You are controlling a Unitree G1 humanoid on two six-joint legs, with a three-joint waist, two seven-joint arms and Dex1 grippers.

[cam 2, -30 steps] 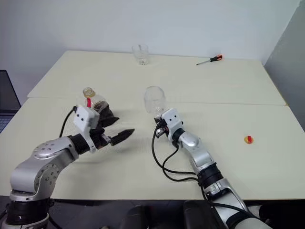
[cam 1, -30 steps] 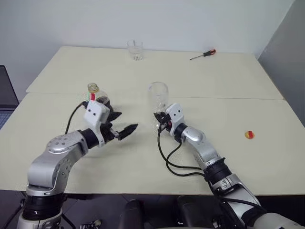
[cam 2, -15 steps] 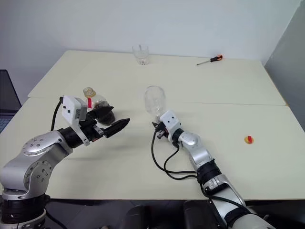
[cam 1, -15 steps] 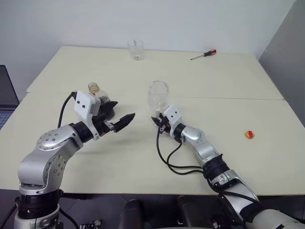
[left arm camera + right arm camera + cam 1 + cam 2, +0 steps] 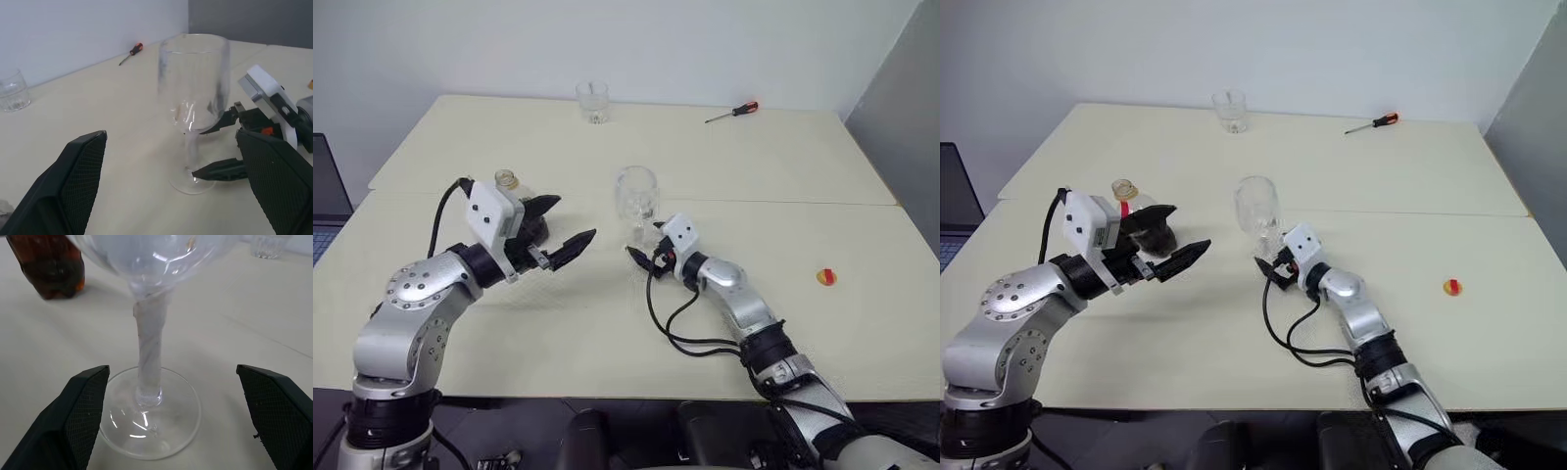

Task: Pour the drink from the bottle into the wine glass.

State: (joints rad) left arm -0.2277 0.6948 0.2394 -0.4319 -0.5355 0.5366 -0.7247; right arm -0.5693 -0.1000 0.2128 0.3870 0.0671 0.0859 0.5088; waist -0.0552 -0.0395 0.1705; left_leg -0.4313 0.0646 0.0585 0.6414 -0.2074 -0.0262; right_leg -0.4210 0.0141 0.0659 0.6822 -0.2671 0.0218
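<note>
While the left tool (image 5: 560, 227) hangs spread just left of the wine glass (image 5: 636, 192), near the bottle (image 5: 521, 212), the right tool (image 5: 644, 254) has just sprung wide off the stem; the glass stands empty and unheld, so pouring seems unstarted.

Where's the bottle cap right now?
In the head views, the small yellow-and-red cap lies on the table far to the robot's right, well clear of the right gripper and the wine glass.
</note>
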